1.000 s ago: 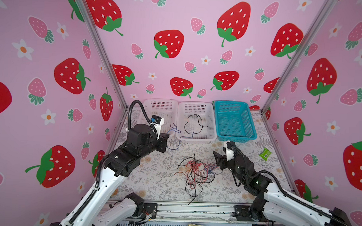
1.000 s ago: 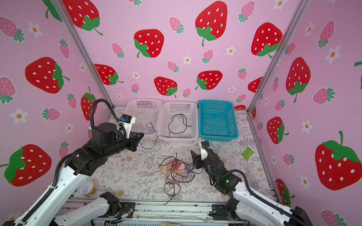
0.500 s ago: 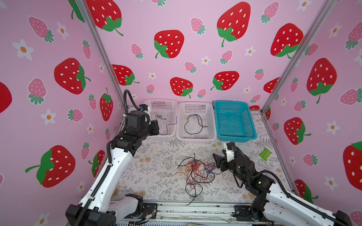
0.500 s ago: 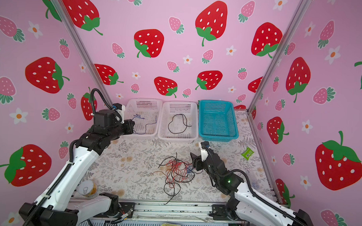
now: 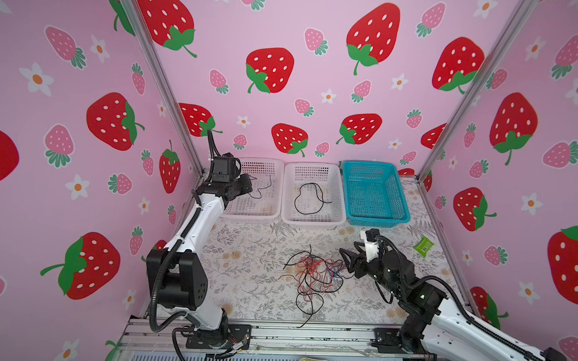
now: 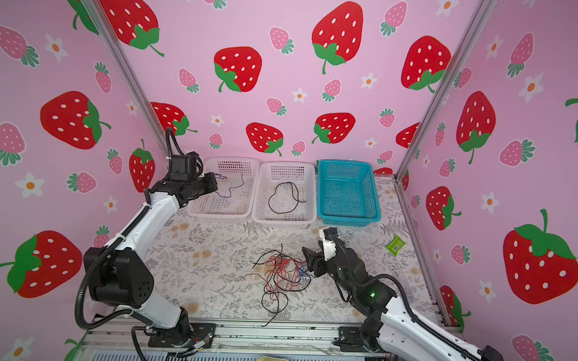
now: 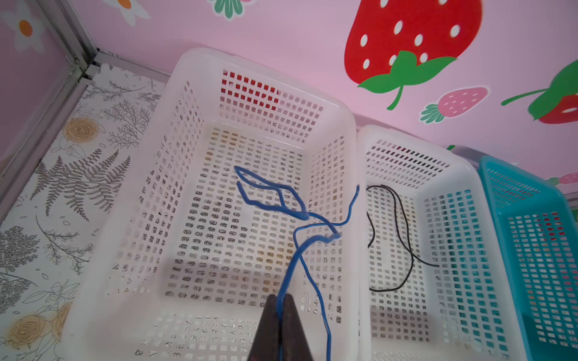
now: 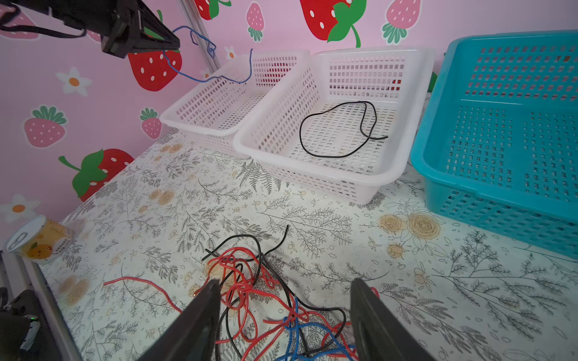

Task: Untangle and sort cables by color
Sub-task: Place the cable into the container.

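Blue cable [image 7: 304,215] pinched in left claw [image 7: 280,309], above basket [image 7: 103,281].

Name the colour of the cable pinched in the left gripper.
The cable is blue, clearest in the left wrist view.

Red-black-blue tangle [image 5: 314,276] centre; blue cable [image 7: 301,215] dangling; black cable [image 8: 300,132] looped.

In both top views, two arms are built from white shells and black joint housings. The left arm [image 5: 200,218], at the lower left of the frame, is lined with a black ribbed hose [image 5: 159,280]. The right arm [image 5: 457,331], at the lower right, is marked with a small green light [image 6: 372,294]. Black wedge-shaped fingers [image 8: 200,322] are fitted to the right claw [image 8: 284,284].
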{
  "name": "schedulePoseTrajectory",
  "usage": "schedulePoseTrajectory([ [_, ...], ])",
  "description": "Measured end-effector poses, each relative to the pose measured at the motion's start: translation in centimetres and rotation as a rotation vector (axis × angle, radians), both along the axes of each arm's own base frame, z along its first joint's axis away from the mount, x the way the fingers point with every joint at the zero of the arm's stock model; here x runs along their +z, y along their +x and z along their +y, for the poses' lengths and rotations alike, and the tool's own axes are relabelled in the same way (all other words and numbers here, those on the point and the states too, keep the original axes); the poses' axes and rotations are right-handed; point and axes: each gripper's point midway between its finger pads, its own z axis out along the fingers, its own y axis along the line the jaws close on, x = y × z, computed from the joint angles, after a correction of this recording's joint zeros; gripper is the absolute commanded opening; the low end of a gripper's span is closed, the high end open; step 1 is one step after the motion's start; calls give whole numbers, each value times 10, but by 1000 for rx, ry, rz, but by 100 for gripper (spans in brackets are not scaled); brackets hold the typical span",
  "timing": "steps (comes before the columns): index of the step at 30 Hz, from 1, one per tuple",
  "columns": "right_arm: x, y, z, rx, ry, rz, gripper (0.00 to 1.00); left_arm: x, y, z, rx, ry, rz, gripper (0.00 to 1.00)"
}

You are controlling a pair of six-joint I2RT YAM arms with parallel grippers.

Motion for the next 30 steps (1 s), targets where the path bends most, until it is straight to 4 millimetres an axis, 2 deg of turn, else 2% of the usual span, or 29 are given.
schedulePoseTrajectory([
  [3,-1,-6,4,22,8,17,67,-26,6,6,11,-8,59,5],
  [5,-3,-9,7,36,9,25,67,-39,8,9,19,-9,87,13],
  [7,-4,-13,9,48,12,34,68,-45,10,11,23,-13,103,20],
  [10,-8,-18,14,62,14,61,68,-44,10,10,21,-26,105,29],
  [16,-34,-33,33,109,-2,181,66,-25,7,7,19,-49,66,46],
  [20,-57,-44,43,128,-31,275,62,3,-2,4,18,-83,8,53],
  [22,-66,-46,44,118,-43,312,59,19,-11,1,19,-106,-25,58],
  [26,-85,-46,44,87,-60,377,53,48,-41,-6,10,-156,-92,58],
  [28,-97,-48,41,73,-76,407,52,56,-58,-14,-7,-172,-112,58],
  [30,-109,-49,38,60,-97,434,48,62,-75,-25,-36,-179,-123,59],
])
